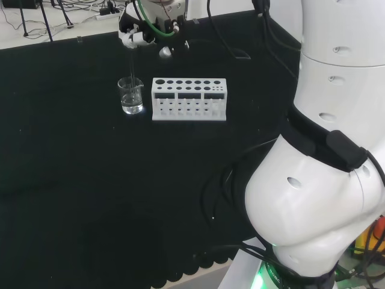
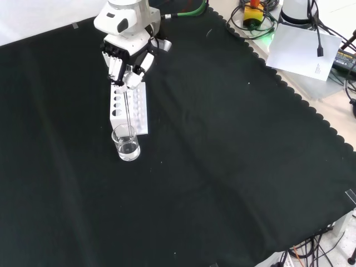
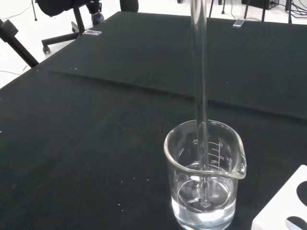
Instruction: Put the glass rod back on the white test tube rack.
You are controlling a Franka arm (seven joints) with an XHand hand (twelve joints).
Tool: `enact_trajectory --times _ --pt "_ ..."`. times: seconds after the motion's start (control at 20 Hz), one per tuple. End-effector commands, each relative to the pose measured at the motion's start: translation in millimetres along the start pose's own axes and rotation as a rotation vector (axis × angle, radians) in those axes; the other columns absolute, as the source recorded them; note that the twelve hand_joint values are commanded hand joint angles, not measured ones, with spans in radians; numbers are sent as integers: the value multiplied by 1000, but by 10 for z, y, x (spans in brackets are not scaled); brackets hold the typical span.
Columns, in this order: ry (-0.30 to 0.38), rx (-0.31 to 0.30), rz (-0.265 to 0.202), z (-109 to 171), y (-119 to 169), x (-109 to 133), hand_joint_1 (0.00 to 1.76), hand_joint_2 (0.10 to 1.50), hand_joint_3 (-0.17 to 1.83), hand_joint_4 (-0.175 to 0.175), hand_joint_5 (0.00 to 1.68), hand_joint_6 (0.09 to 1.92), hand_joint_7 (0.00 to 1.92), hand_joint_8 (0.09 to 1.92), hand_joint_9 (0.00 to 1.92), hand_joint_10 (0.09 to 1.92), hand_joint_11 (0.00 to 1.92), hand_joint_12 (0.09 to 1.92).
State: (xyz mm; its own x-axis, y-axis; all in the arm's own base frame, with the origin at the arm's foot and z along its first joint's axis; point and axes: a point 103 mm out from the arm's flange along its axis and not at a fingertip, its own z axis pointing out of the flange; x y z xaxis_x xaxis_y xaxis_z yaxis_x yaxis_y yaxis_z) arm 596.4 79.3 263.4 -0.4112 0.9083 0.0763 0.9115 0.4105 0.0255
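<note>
While the rod stands with its lower end in the beaker, the scene lists as follows, largest item first.

Tabletop (image 2: 233, 167): black cloth, scalloped at its edge.

Arm link (image 1: 325, 150): white, at 3 o'clock in the head view.

Hand (image 2: 125, 53): black and white, at 11 o'clock in the front view, directly above the beaker. Its fingers (image 2: 118, 69) are curled down and pinch the top of the rod.

White test tube rack (image 1: 189, 99): rows of round holes on top, seemingly all unoccupied. It sits just beside the beaker, at 3 o'clock from it in the head view.

Beaker (image 3: 205, 179): clear, graduated, spouted, with a shallow layer of clear liquid.

Glass rod (image 3: 200, 72): thin, clear, near upright, tip at or close to the beaker floor, below the liquid surface.

Handling, as judged: the rod is light, stiff, brittle and smooth, wet at the tip, so liable to slip or snap if knocked against rim or rack. The upper end, already pinched, is the sensible hold; lift straight clear before travelling to the rack.
</note>
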Motion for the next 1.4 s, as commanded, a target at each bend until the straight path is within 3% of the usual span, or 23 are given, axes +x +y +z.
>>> enact_trajectory --times 0.05,0.45,0.95,1.4 --pt "6 0 -9 25 -41 30 1290 1178 -175 -175 1036 654 1050 1238 1614 1025 1639 818" --pt "-12 -21 -20 -180 -92 48 1290 1178 -175 -175 1036 654 1050 1238 1615 1025 1639 819" --pt "-21 -71 -14 -662 -190 200 1290 1178 -175 -175 1036 655 1049 1238 1614 1026 1639 821" --pt "-27 -94 32 -954 -292 107 1290 1179 -175 -175 1035 656 1049 1238 1614 1027 1638 822"
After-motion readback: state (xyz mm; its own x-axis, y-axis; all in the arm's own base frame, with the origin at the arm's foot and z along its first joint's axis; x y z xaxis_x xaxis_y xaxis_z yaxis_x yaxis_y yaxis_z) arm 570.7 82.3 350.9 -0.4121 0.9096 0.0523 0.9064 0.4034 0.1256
